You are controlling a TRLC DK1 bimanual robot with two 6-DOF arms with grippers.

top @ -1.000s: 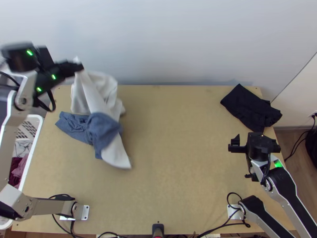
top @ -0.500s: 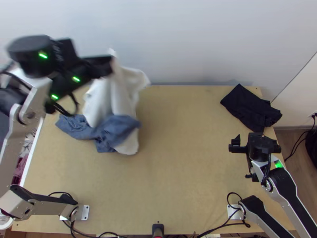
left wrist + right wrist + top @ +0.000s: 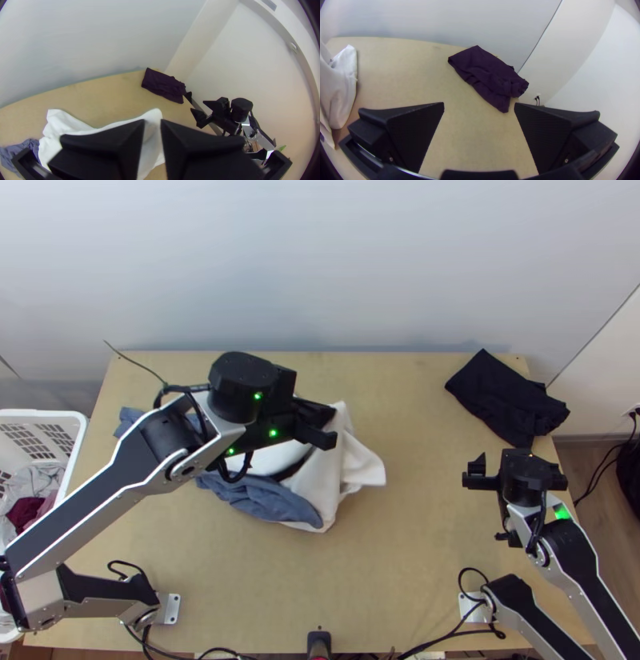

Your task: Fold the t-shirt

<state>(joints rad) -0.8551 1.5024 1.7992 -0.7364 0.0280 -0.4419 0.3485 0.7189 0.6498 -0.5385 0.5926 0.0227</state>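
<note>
Swung inward, my left claw (image 3: 330,426) hangs narrowly parted over white cloth (image 3: 358,466), wooden table (image 3: 400,548) and wall (image 3: 360,260) beyond; right claw (image 3: 482,506) wide.

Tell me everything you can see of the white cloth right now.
The white cloth is plain and looks soft, lying bunched and creased, not flat, left of the middle of the table. One corner juts out toward the table's right side. The blue cloth lies against it, with white showing on both sides. The left gripper is over it, fingers slightly apart, white fabric visible between them; whether they touch it I can't tell. Nor can I make out sleeves or a collar.
</note>
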